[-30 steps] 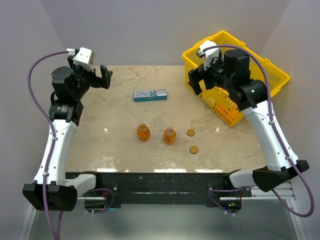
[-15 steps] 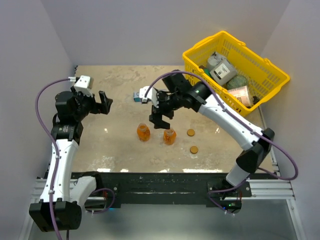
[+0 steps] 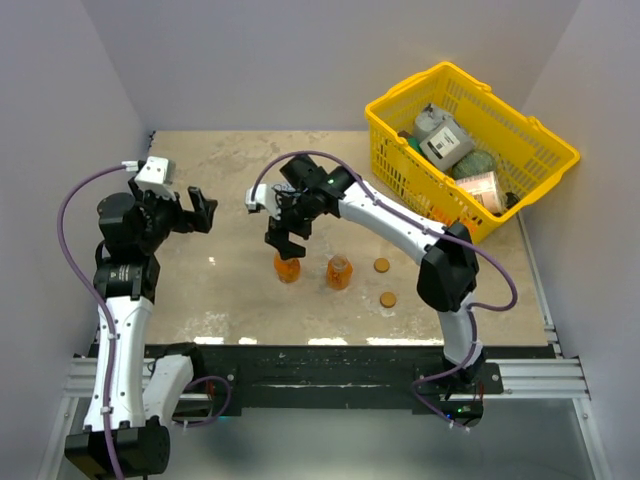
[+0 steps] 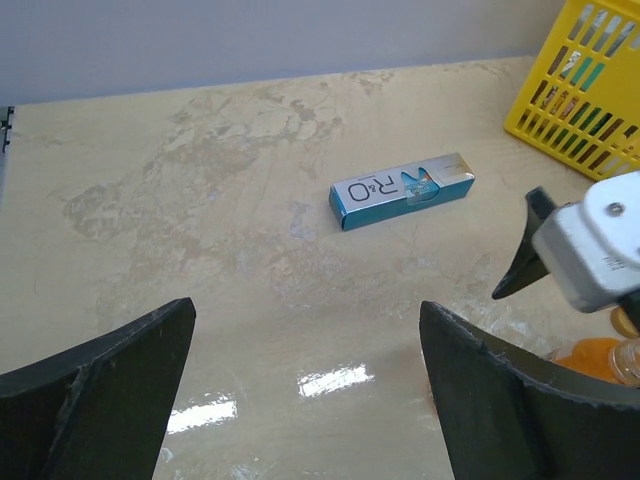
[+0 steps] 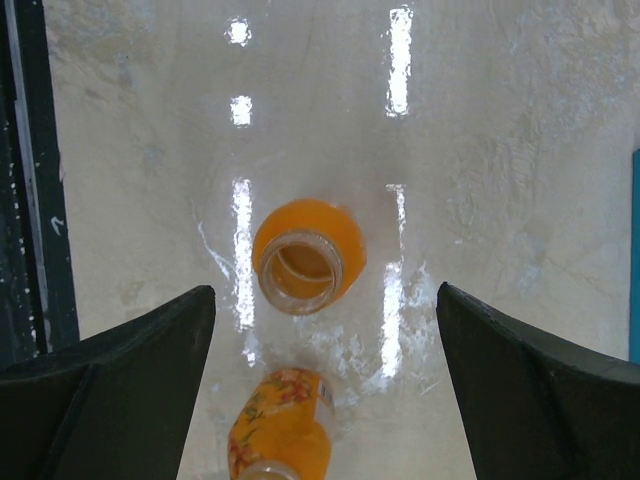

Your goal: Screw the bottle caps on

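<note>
Currently right gripper (image 3: 282, 243) spread wide above uncapped bottle (image 5: 305, 255), apparently not touching.

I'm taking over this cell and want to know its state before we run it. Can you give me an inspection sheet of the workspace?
Surface: beige stone-pattern table, glossy, with glare patches.
Job's things: left bottle and right bottle stand upright mid-table, and the left one's neck is open. Far cap and near cap lie flat to their right, apart from them.
Clutter: blue-and-white box lying flat. Yellow basket at the far right, holding packaged goods.
Grippers: left pincer open and empty. Right pincer open, above the left bottle, no contact seen.
Cables: purple cables loop off both arms.
Surroundings: plain grey walls, nothing else seen.
</note>
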You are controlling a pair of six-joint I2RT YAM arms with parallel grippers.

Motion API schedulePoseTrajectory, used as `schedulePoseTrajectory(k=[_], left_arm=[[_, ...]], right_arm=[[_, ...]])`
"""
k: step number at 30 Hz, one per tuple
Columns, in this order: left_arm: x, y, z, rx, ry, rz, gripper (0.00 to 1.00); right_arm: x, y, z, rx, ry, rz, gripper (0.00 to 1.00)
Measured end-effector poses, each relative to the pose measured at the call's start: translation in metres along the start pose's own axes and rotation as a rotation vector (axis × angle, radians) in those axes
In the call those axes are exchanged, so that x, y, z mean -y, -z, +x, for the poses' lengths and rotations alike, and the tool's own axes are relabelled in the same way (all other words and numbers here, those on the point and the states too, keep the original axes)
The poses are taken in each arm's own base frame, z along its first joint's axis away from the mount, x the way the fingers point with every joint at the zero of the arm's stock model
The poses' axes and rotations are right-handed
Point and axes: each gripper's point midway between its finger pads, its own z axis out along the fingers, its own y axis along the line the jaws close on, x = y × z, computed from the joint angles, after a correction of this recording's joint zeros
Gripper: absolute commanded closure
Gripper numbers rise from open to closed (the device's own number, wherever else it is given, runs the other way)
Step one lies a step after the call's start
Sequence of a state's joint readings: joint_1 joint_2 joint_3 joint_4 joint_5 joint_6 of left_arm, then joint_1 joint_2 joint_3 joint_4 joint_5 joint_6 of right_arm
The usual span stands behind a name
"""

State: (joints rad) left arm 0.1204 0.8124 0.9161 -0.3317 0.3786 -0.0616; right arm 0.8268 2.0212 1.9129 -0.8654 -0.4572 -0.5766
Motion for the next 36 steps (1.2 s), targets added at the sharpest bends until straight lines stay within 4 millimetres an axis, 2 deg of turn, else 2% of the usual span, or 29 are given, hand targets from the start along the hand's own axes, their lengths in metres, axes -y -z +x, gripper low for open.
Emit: schedulePoseTrajectory(k=[3, 6, 12, 17, 25, 31, 32, 36], left_arm=[[-0.001, 0.000, 0.000, 0.000, 0.003, -0.004, 0.00], [-0.002, 0.000, 0.000, 0.000, 0.007, -0.007, 0.00], [-0.006, 0.000, 0.006, -0.011, 0.015, -0.020, 0.00], [-0.006, 0.000, 0.006, -0.011, 0.019, -0.023, 0.00], [-0.007, -0.001, 0.007, -0.015, 0.036, -0.025, 0.00], [-0.008, -0.004, 0.015, -0.025, 0.041, -0.022, 0.00], [-0.008, -0.005, 0.017, -0.028, 0.042, -0.021, 0.00], [-0.007, -0.006, 0.021, -0.034, 0.044, -0.011, 0.00]], right_arm=[[-0.002, -0.019, 0.003, -0.021, 0.017, -0.021, 0.06], [-0.010, -0.028, 0.007, -0.045, 0.035, -0.045, 0.06], [-0.013, -0.034, 0.008, -0.065, 0.062, -0.030, 0.12], [-0.001, -0.034, 0.012, -0.093, 0.062, 0.036, 0.25], [0.009, -0.032, 0.015, -0.109, 0.061, 0.085, 0.34], [0.008, -0.033, 0.018, -0.115, 0.059, 0.082, 0.50], [0.008, -0.033, 0.018, -0.115, 0.059, 0.082, 0.59], [0.009, -0.033, 0.019, -0.120, 0.057, 0.089, 0.76]])
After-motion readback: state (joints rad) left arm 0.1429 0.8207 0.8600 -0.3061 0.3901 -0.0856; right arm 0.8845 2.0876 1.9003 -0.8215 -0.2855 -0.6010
